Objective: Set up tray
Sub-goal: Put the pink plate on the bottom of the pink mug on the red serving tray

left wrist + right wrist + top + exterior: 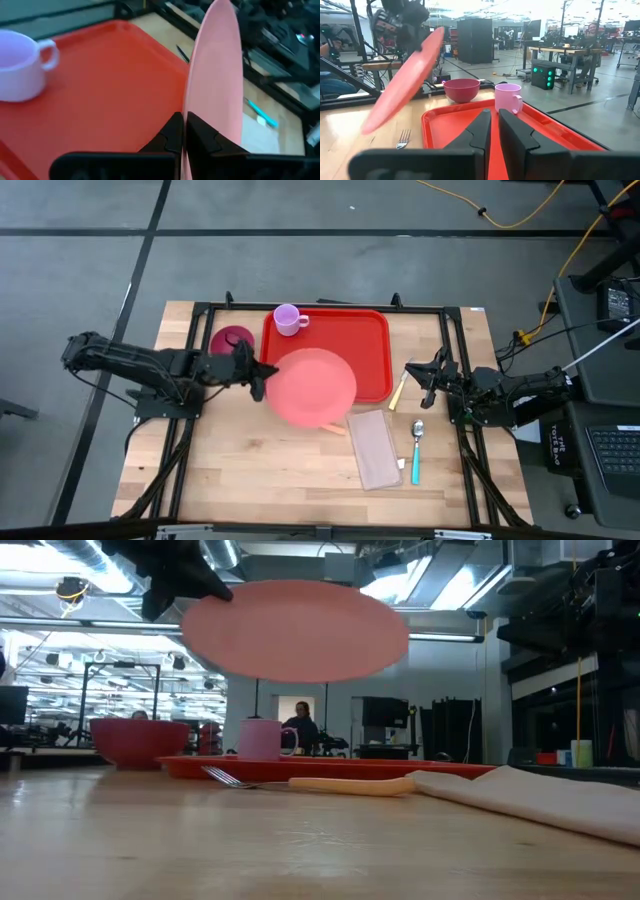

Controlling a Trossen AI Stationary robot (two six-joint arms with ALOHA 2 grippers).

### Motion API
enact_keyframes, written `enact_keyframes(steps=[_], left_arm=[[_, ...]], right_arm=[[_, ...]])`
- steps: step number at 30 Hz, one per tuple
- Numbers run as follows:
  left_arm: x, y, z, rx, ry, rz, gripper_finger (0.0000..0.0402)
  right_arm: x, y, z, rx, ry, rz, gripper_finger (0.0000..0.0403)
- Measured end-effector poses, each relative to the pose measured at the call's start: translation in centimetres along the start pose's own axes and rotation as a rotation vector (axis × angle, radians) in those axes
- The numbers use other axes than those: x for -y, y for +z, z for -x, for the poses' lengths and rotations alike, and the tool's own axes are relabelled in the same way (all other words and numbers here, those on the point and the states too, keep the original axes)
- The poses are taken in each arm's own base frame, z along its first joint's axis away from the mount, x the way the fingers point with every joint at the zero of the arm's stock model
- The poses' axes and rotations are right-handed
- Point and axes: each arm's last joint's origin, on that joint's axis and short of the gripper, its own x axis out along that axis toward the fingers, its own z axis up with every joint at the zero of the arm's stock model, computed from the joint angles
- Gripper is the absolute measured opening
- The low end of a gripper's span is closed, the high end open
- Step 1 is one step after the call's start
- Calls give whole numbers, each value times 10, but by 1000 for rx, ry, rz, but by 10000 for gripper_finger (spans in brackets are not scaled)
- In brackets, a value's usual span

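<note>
The red tray (365,345) lies at the table's far middle, with a lilac mug (288,319) standing on its far left corner. My left gripper (258,375) is shut on a salmon-pink plate (312,385), held in the air over the tray's near left corner. In the right wrist view the plate (402,82) is steeply tilted. At the table's right side my right gripper (425,375) hangs with its fingers (482,125) nearly together and nothing between them. My left gripper pinches the plate's rim (192,125) on the side toward the table's left edge, one finger on each face. The fingers reach in from the table's left, slanting slightly down. The plate is lifted clear of tray and table and stands tilted.
A dark red bowl (232,340) stands left of the tray. A fork with a yellow handle (350,785) lies below the plate, near the tray's front rim. A folded napkin (372,448), a teal-handled spoon (416,450) and a yellow-handled utensil (400,390) lie at the right.
</note>
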Motion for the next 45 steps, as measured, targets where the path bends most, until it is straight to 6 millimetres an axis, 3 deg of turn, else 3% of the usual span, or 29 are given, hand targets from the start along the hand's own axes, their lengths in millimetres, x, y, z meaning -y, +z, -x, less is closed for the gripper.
enact_keyframes(steps=[11,19,31,45], left_arm=[[-39,12,0,-22,224,28,2],[-61,26,-7,-24,246,92,2],[-86,21,-46,-193,313,154,2],[-113,20,-70,-279,359,236,2]], right_arm=[[0,0,0,0,0,0,42],[0,0,0,0,0,-4,42],[0,2,0,19,-1,-15,42],[0,2,0,18,-1,-15,42]])
